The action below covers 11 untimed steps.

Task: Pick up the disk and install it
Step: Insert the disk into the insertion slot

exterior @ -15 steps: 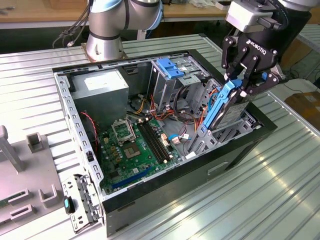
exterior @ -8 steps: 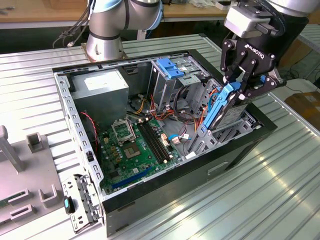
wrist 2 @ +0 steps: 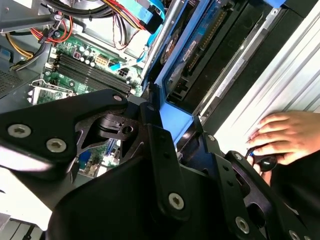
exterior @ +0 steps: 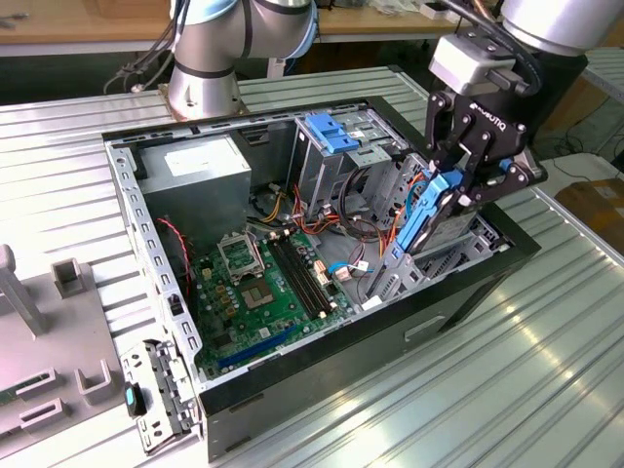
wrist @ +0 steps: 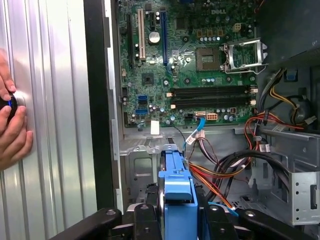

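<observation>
The gripper (exterior: 456, 183), its fingers clamped on the blue-railed disk (exterior: 421, 222), is holding the disk on edge just beneath itself, above the drive cage (exterior: 441, 261) of the open computer case (exterior: 146, 244), beside the green motherboard (wrist: 190, 75).

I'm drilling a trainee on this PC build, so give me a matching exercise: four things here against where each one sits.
1 disk
2 motherboard
3 power supply
4 hand

a on the ribbed table outside the case
b clamped in the end effector
c flat on the case floor
d grey box in a case corner

Pairs: 1-b, 2-c, 3-d, 4-a
</observation>
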Tool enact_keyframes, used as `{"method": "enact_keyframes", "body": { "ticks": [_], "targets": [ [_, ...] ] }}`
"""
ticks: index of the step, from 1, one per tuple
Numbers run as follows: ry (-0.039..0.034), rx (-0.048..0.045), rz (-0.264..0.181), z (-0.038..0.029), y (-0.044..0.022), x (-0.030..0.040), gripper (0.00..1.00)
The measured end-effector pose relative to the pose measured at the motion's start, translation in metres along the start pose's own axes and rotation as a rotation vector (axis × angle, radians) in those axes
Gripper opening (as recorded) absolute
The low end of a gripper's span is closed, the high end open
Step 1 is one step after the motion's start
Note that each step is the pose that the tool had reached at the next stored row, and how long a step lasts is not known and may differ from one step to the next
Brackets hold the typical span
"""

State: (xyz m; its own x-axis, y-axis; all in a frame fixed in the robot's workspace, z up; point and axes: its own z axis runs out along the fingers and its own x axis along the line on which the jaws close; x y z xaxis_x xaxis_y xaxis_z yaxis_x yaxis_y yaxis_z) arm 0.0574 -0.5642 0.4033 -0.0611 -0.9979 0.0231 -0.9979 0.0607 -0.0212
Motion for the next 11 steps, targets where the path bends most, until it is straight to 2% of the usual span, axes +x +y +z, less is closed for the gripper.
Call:
{"method": "enact_keyframes", "body": {
  "ticks": [8, 11],
  "targets": [
    [-0.0004, 0.0, 0.0, 0.013, 0.0002, 0.001, 0.37],
    [-0.0001, 0.0, 0.0, 0.0139, 0.0002, 0.0011, 0.37]
  ]
}}
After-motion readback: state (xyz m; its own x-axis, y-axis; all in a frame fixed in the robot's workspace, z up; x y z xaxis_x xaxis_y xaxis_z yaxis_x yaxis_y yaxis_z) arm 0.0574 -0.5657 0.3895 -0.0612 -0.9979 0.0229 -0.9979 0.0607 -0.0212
